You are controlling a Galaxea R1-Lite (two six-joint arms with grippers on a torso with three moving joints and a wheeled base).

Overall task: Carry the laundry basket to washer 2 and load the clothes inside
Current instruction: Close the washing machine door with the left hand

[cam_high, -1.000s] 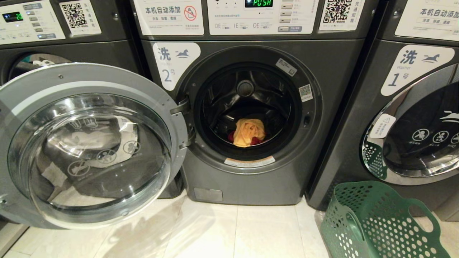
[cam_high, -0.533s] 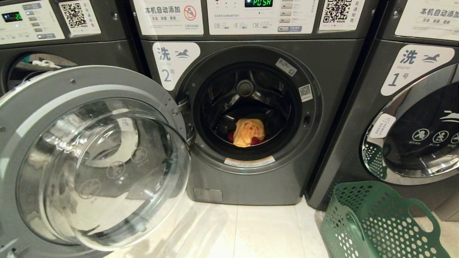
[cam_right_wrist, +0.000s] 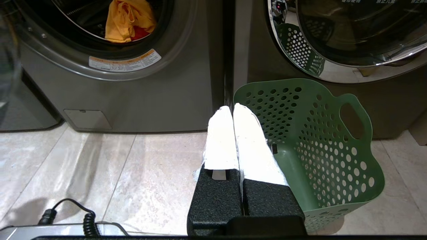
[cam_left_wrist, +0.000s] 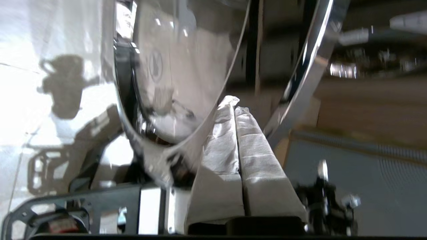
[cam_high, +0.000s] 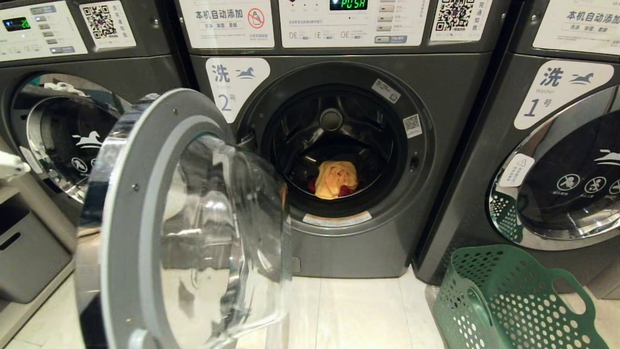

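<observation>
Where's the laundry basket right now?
The laundry basket stands on the floor at the head view's lower right, in front of washer 1, to the right of washer 2.

Cut off at the bottom edge of the head view: the laundry basket (cam_high: 513, 300). Hidden partly behind the round door (cam_high: 193, 228): the left side of washer 2 (cam_high: 348, 145). Too small to read: the QR labels. Blurred in the left wrist view: the door rim.

Left claw (cam_left_wrist: 233, 108) and right claw (cam_right_wrist: 232, 108) both closed, empty.
</observation>
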